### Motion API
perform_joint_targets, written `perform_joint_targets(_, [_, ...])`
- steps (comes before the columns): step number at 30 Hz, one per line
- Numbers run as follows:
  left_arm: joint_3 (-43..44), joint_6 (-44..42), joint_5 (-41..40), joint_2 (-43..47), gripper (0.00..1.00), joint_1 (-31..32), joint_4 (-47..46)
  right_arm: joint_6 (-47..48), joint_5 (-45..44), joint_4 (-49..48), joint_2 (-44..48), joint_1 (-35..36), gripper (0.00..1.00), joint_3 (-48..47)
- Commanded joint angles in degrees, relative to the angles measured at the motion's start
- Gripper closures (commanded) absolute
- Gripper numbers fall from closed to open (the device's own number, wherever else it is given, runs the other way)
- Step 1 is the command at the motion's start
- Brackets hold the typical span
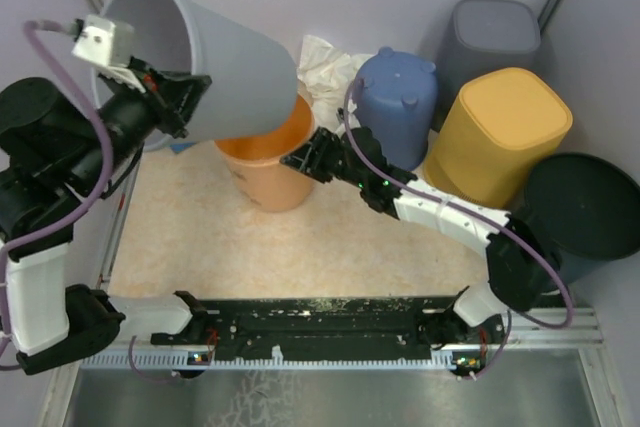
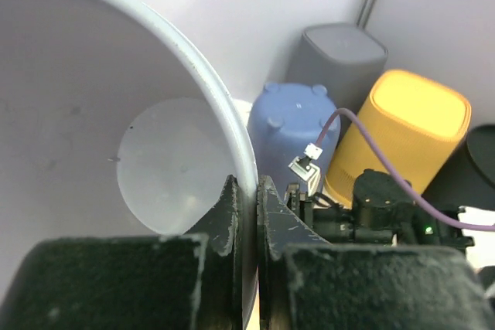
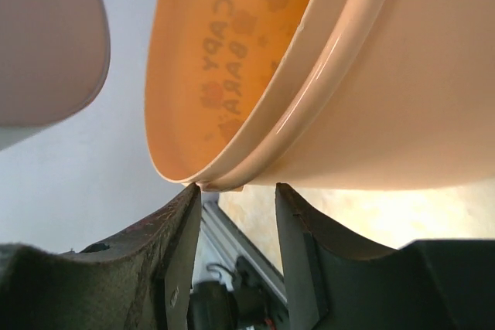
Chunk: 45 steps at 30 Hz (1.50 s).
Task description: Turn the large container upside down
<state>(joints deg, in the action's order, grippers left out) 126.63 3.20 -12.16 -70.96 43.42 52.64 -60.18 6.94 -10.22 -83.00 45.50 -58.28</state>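
Jaws of the left gripper point(image 2: 244, 191) pinched the thin rim of the large grey bucket point(image 1: 235, 67), held off the worktop point(image 1: 200, 247) at upper left, its long axis near level, mouth leftward, base over the orange bucket point(image 1: 275, 182). Right gripper point(image 3: 238, 191) jaws stood partly open at the orange rim. Both buckets were smooth, tapered plastic.

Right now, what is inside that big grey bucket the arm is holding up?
Nothing visible: the grey bucket looks empty, its bare round bottom showing. The left pincer clamped on its rim hides the lower inside wall.
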Motion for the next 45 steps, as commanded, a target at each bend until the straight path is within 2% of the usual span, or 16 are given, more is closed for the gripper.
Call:
perform_joint_targets(1, [0.86,-1.36,-3.5,3.05,1.0,0.44,-9.51,0.94,-4.03,-2.9,-7.75,0.23,0.56,-11.31])
perform_joint_targets(5, [-0.38,-2.02,-7.71,6.12,1.0,0.43,-9.34,4.78,-7.95,-6.23,-20.34,0.13,0.57,-21.73])
perform_joint_targets(7, [0.17,-1.87,-8.82,6.61,1.0,0.46,-7.62,5.46,-6.8,-2.18,-24.33,-0.4,0.56,-28.06])
perform_joint_targets(9, [0.65,-1.42,-8.46,6.79,1.0,0.44,-5.01,5.47,-4.01,-2.15,-24.68,-0.75,0.56,-29.32])
perform_joint_targets(12, [-0.38,-1.33,-7.62,7.12,1.0,0.44,-3.64,6.38,-4.0,-2.24,-19.9,-0.89,0.53,-25.39])
perform_joint_targets(14, [-0.59,-1.84,-5.73,6.86,1.0,0.44,-2.88,7.8,-5.33,-2.67,-13.54,-1.06,0.52,-19.73])
perform_joint_targets(17, [-1.18,-3.08,-4.43,7.0,1.0,0.41,-2.52,10.22,-8.83,-9.94,0.67,-0.84,0.49,-3.82])
perform_joint_targets(19, [-2.05,-2.73,-3.97,6.98,1.0,0.51,-2.58,13.04,-11.03,-8.19,10.04,-0.8,0.49,4.12])
perform_joint_targets(21, [-2.86,-1.0,0.14,5.86,1.0,0.47,-1.83,16.33,-15.84,0.47,19.45,-0.56,0.48,8.63])
perform_joint_targets(24, [-3.38,1.76,11.0,2.29,1.0,0.44,0.99,19.15,-26.04,17.54,36.18,-0.32,0.45,12.95])
perform_joint_targets(29, [-6.6,4.47,29.02,-2.67,1.0,0.43,1.03,22.02,-36.4,36.97,54.55,-0.34,0.42,11.04])
perform_joint_targets(32, [-13.14,7.99,39.23,-2.91,1.0,0.46,-5.26,23.59,-42.82,46.58,57.98,-0.37,0.4,4.77])
perform_joint_targets(34, [-19.49,10.97,44.09,-2.05,1.0,0.48,-13.96,24.41,-47.24,51.17,57.97,-0.34,0.39,0.47])
perform_joint_targets(39, [-44.64,24.52,46.42,3.19,1.0,0.44,-40.13,27.36,-48.97,49.64,60.15,-0.31,0.37,-0.47])
perform_joint_targets(43, [-57.07,33.28,42.54,5.88,1.0,0.39,-52.88,27.9,-48.92,48.39,60.35,-0.32,0.37,-0.3])
perform_joint_targets(45, [-60.13,35.41,41.92,5.92,1.0,0.05,-55.94,28.1,-48.15,47.83,60.26,-0.35,0.37,0.27])
